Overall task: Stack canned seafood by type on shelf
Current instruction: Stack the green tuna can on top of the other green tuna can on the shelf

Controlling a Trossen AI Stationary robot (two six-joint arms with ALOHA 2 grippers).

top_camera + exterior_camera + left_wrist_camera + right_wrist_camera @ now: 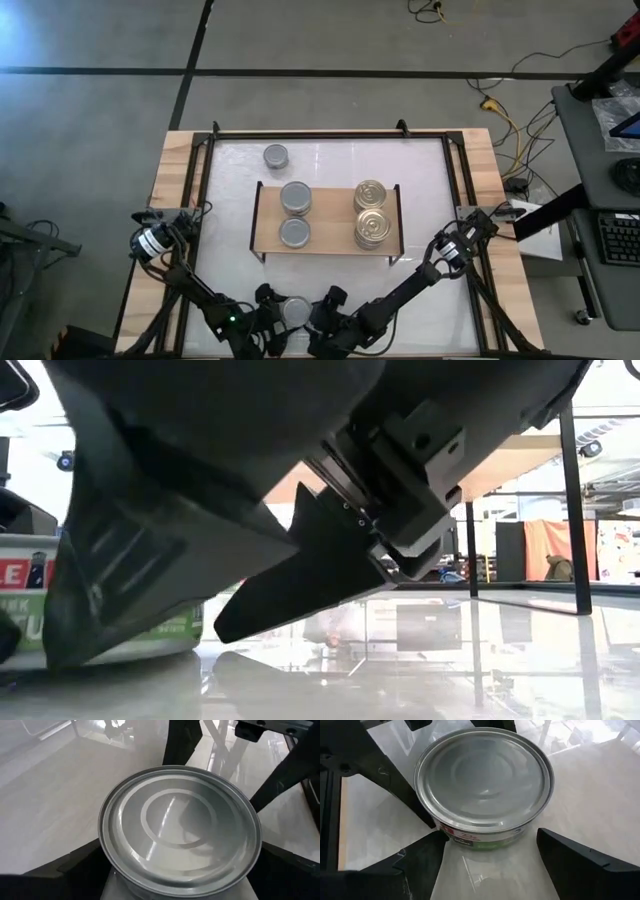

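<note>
A silver-topped can point(296, 311) with a green and red label point(485, 842) stands on its base on the white tabletop near the front edge. My left gripper point(180, 870) is open, and its fingers flank the can just below the rim. My right gripper point(490, 845) is open on the opposite side, with its fingertips beside the can's wall. The shelf point(325, 245) stands mid-table. Two silver-topped cans point(296, 197) rest on its left half and gold-topped cans point(371, 226) on its right half.
Another silver-topped can point(276, 156) stands on the tabletop behind the shelf. A black metal frame point(310, 133) runs along the table's far and side edges. In the low view a dark gripper point(300, 560) fills most of the picture, with the shelf's legs point(575, 510) behind it.
</note>
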